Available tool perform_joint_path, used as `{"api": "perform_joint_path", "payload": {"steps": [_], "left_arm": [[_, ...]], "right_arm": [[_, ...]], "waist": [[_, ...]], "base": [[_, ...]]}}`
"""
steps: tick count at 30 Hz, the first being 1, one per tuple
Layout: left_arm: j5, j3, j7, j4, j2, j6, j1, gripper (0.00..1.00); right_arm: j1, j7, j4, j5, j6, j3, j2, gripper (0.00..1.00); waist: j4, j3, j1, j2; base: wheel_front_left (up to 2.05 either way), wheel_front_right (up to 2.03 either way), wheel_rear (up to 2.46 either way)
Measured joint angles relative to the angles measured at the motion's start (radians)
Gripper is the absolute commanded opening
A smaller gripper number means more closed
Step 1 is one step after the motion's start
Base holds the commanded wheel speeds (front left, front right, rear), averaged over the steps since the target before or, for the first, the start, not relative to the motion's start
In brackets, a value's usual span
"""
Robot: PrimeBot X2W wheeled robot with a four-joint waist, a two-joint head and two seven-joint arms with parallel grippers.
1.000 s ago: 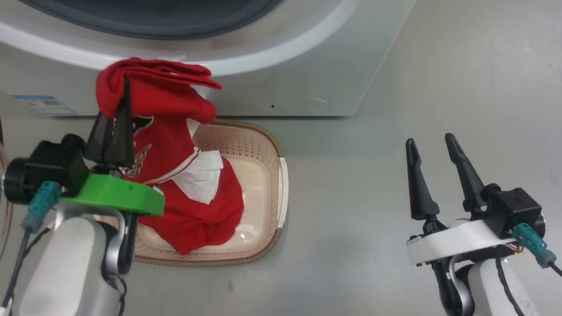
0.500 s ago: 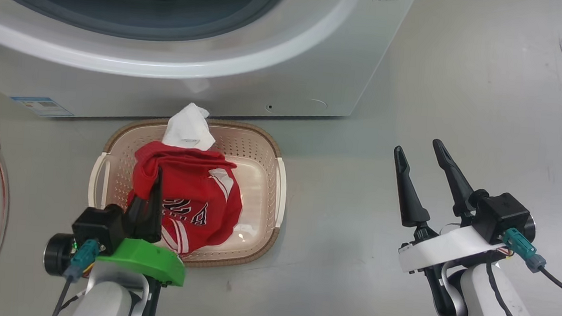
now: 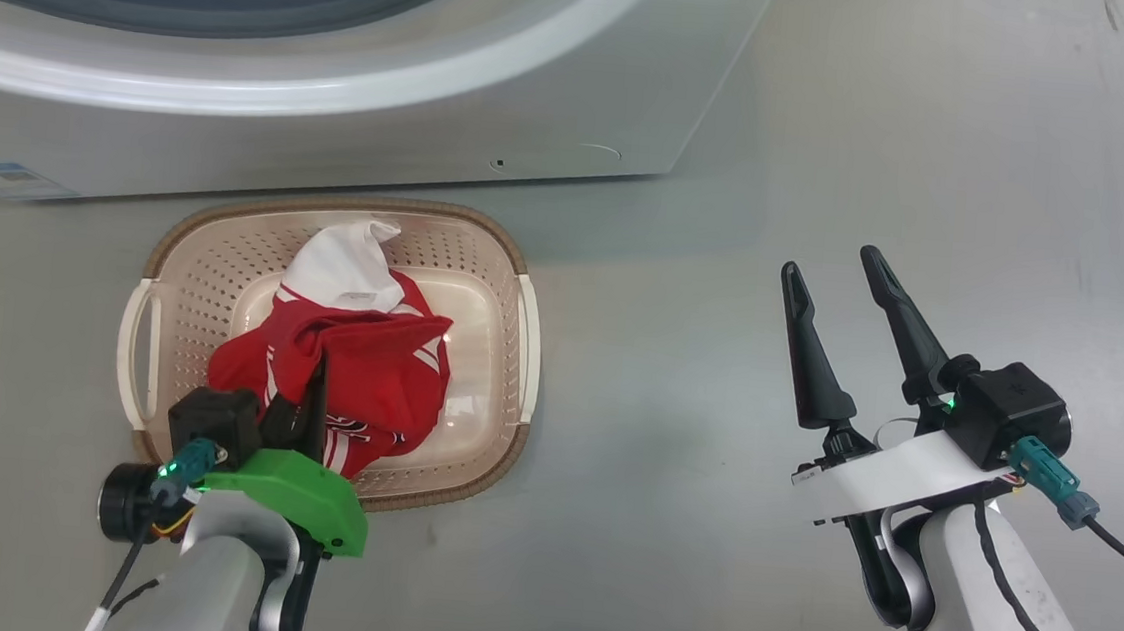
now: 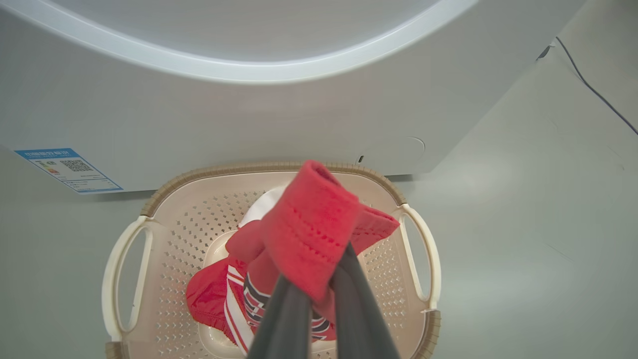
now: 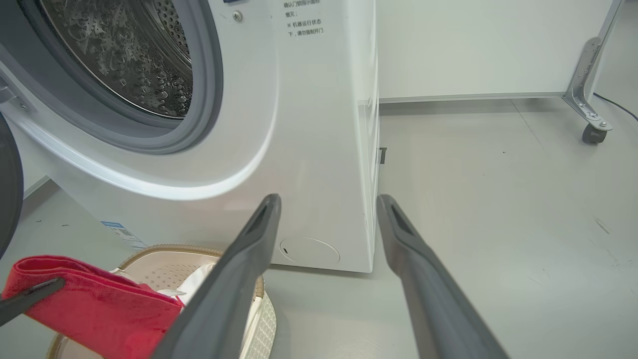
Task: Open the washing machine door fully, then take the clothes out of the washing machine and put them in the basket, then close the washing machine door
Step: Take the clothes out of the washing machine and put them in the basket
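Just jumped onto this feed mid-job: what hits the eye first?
The red clothes bunched in the cream basket before the washing machine, with the left gripper shut on a red fold. The right gripper hangs open off to the side.

washing machine (image 3: 354, 154): smooth white panel with a soft gloss; steel drum (image 5: 124, 60): shiny perforated metal; gasket (image 5: 212, 99): matt grey rubber. basket (image 3: 471, 258): cream perforated plastic, brown woven-look rim. clothes (image 4: 309, 234): matt red knit cloth, stitched hem. floor (image 3: 838, 127): smooth grey, faint sheen. fingers (image 5: 234, 279) of the right gripper (image 5: 329, 198): matt dark grey, plastic-looking.
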Motion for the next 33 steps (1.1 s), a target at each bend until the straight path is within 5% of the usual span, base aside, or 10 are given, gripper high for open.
{"api": "perform_joint_path", "payload": {"steps": [22, 27, 29, 33], "left_arm": [[-0.009, 0.049, 0.142, 0.339, 0.016, 0.006, -0.275, 0.0], [-0.021, 0.059, 0.145, 0.384, 0.014, -0.002, -0.307, 0.38], [-0.028, 0.067, 0.138, 0.398, 0.013, -0.004, -0.318, 0.96], [-0.035, 0.079, 0.114, 0.43, 0.013, -0.01, -0.323, 1.0]], "right_arm": [[-0.096, 0.0, -0.035, 0.035, 0.001, 0.002, 0.003, 1.0], [-0.097, 0.0, -0.034, 0.035, 0.001, -0.003, 0.004, 1.0], [-0.098, 0.0, -0.032, 0.035, 0.001, -0.008, 0.004, 1.0], [-0.1, 0.0, -0.025, 0.035, 0.001, -0.01, 0.004, 1.0]], "waist": [[-0.126, 0.209, 0.0, 0.0], [-0.142, 0.226, 0.0, 0.0], [-0.141, 0.225, 0.0, 0.0], [-0.136, 0.213, 0.0, 0.0]], "base": [[0.0, 0.0, 0.0], [0.0, 0.0, 0.0], [0.0, 0.0, 0.0], [0.0, 0.0, 0.0]]}}
